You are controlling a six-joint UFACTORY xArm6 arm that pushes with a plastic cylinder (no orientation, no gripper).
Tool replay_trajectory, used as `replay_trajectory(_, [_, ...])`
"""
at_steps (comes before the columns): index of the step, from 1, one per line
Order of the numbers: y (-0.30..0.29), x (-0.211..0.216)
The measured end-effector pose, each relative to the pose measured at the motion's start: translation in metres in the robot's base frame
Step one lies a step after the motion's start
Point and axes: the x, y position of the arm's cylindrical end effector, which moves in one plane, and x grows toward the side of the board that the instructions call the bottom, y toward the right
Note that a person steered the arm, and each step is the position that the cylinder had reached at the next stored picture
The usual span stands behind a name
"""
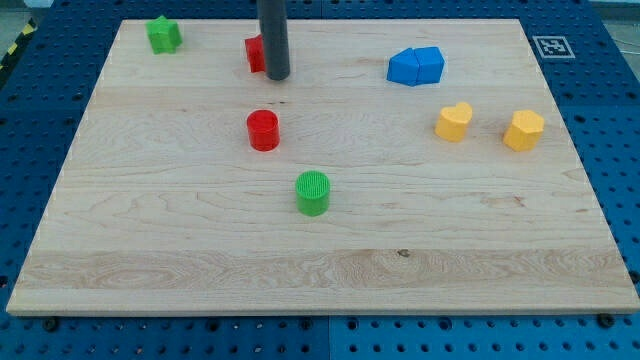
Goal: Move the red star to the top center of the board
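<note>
The green star (163,34) sits at the desk's (200,260) top left corner. Right of it, the red star (256,53) lies near the top edge, half hidden behind my tip (278,76), which touches its right side. I have no fingers, only a rod. Below stand a red cylinder (263,130) and green cylinder (313,192). Rightward lie two blue blocks (415,66) and two yellow blocks (453,121) (523,130). A blue pegboard (610,120) surrounds the wood.

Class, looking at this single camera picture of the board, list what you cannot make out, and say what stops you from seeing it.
- Red block, camera view: my rod covers most of it, so its star shape cannot be confirmed.
- My tip: whether it touches that block is unclear.
- Rod's upper part: cut off by the view's top edge.
</note>
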Motion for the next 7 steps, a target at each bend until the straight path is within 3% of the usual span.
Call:
replay_trajectory(1, [-0.014, 0.006])
replay_trajectory(3, [-0.037, -0.048])
replay_trajectory(5, [-0.037, -0.074])
replay_trajectory(7, [-0.007, -0.072])
